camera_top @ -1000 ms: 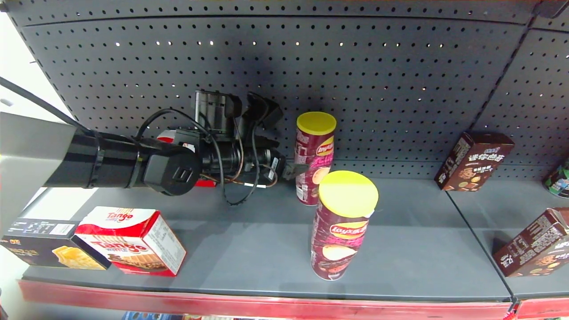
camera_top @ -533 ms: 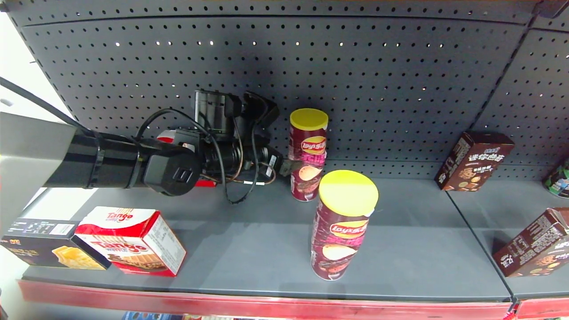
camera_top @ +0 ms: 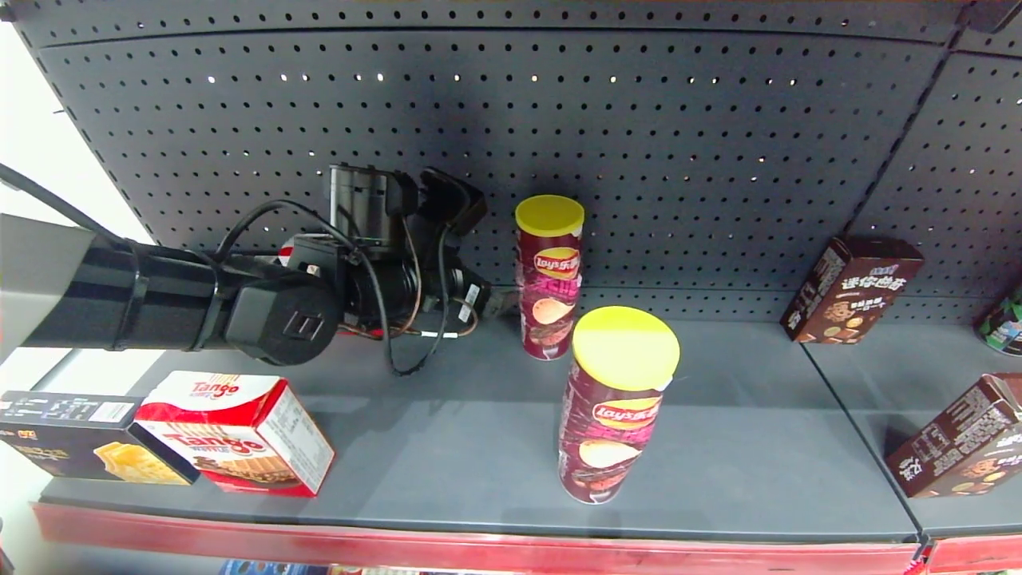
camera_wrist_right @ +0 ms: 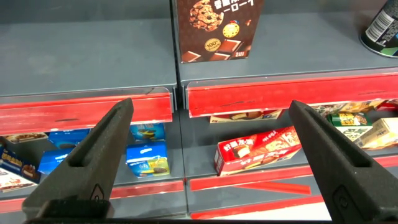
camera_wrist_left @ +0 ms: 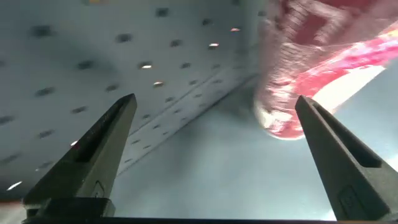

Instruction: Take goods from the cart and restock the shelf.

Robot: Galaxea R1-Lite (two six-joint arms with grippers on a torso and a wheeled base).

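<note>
Standing upright, maroon chip can (camera_top: 549,279), yellow lid (camera_top: 549,215)

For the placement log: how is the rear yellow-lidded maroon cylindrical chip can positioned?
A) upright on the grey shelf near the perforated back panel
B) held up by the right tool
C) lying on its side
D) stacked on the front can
A: the rear yellow-lidded maroon chip can stands upright on the grey metal shelf close to the perforated back panel, behind the front can, with the left tool open beside it.
</note>
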